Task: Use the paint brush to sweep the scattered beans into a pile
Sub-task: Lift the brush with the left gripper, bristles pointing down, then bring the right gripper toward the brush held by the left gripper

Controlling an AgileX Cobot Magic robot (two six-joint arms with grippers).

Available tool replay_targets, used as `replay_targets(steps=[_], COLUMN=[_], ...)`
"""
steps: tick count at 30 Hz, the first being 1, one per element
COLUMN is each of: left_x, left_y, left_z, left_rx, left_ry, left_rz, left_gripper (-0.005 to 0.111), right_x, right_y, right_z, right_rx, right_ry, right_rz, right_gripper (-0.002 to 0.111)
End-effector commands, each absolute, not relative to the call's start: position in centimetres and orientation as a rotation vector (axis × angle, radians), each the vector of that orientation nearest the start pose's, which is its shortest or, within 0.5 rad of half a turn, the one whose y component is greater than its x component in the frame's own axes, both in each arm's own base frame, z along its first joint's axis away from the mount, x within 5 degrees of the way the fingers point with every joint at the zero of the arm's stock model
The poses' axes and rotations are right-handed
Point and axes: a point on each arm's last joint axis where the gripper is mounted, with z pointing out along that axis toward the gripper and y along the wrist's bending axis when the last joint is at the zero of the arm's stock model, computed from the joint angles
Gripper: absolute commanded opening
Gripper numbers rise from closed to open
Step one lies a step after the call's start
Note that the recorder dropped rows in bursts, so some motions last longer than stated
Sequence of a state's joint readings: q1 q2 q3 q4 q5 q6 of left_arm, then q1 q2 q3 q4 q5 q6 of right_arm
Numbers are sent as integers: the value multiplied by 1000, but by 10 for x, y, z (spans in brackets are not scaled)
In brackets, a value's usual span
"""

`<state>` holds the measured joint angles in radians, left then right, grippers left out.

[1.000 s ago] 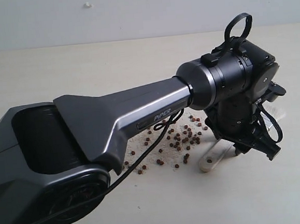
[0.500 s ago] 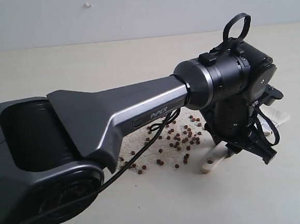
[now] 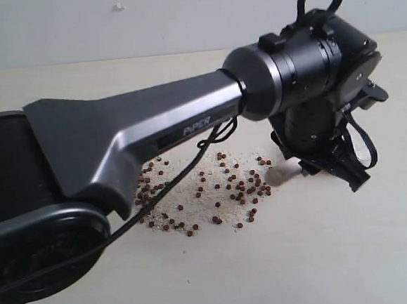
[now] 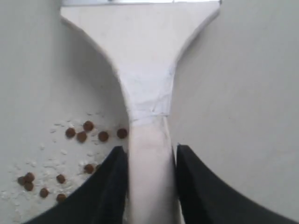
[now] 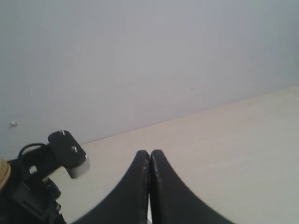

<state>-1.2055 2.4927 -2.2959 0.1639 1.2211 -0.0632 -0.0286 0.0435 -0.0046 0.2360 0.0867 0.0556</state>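
We're looking at the black left gripper point(image 4: 150, 151) squeezing the narrow neck of the wide flat paint brush point(image 4: 145, 70) with the pale cream wooden handle. One black finger is pressing on each side of it. Past the fingers the handle is flaring out wide, and the bristles aren't showing for us at all. In the exterior view that gripper is hanging over the right edge of the tiny round reddish-brown beans point(image 3: 243, 188). They're lying spread out across the pale beige tabletop point(image 3: 78, 84) among whitish crumbs point(image 4: 49, 163), with a tighter bunch sitting further left. The black right gripper point(image 5: 149, 163) is sitting pinched together, fingers touching each other, up off the tabletop and facing the plain grey wall point(image 5: 140, 56).
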Motion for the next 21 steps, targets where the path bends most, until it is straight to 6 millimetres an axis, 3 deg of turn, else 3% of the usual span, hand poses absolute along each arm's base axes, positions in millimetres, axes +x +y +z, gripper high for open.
replay_targets(steps=[1,6,11,14,21], left_x=[205,211,225,233,239], left_y=[-474,-465,-449,-443,-442], left_z=[212,241,270,277,270], left_rx=[1535,1511,1460,1453,1470], left_ry=[2297,2235,2257,2283,2290], left_rz=[-27,-22,-139,-224,-215], left_gripper=[0,0,0,0,0], right_x=[60,60,60,60,60], right_y=[0,0,-1,-1,-1], right_z=[203,204,208,209,209], right_rx=[245,245,329,329,328], right_ry=[1598,1590,1529,1524,1521], right_rz=[212,211,295,294,292], right_gripper=[0,0,0,0,0])
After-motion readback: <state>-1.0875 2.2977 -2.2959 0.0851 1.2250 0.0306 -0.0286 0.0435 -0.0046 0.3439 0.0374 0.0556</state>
